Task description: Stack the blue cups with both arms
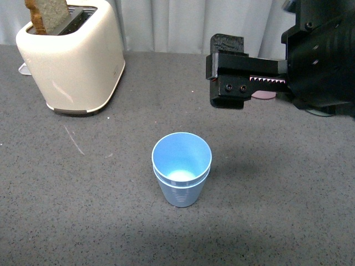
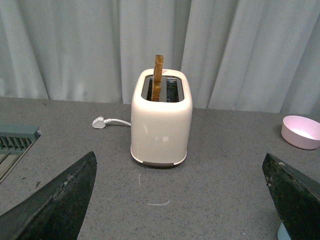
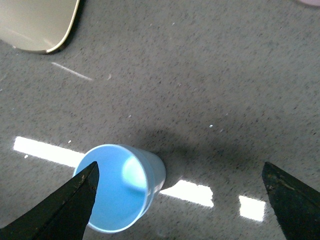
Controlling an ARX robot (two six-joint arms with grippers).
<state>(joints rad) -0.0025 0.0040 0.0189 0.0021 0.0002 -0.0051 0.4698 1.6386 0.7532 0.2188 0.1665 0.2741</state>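
Two light blue cups (image 1: 182,169) stand nested one inside the other, upright, on the grey table in the middle of the front view; two rims show. My right gripper (image 1: 226,72) hangs open and empty above and to the back right of the stack, its toothed jaw showing. In the right wrist view the stack (image 3: 120,187) lies below, close to one finger of the open gripper (image 3: 180,200). My left gripper (image 2: 182,200) is open and empty, high over the table and facing the toaster; it does not show in the front view. A sliver of blue cup (image 2: 283,234) shows by one finger.
A cream toaster (image 1: 72,61) with a slice of toast (image 1: 49,14) stands at the back left; it also shows in the left wrist view (image 2: 161,125), with a white plug (image 2: 100,122) beside it. A pink bowl (image 2: 301,131) sits at the back right. Grey curtain behind.
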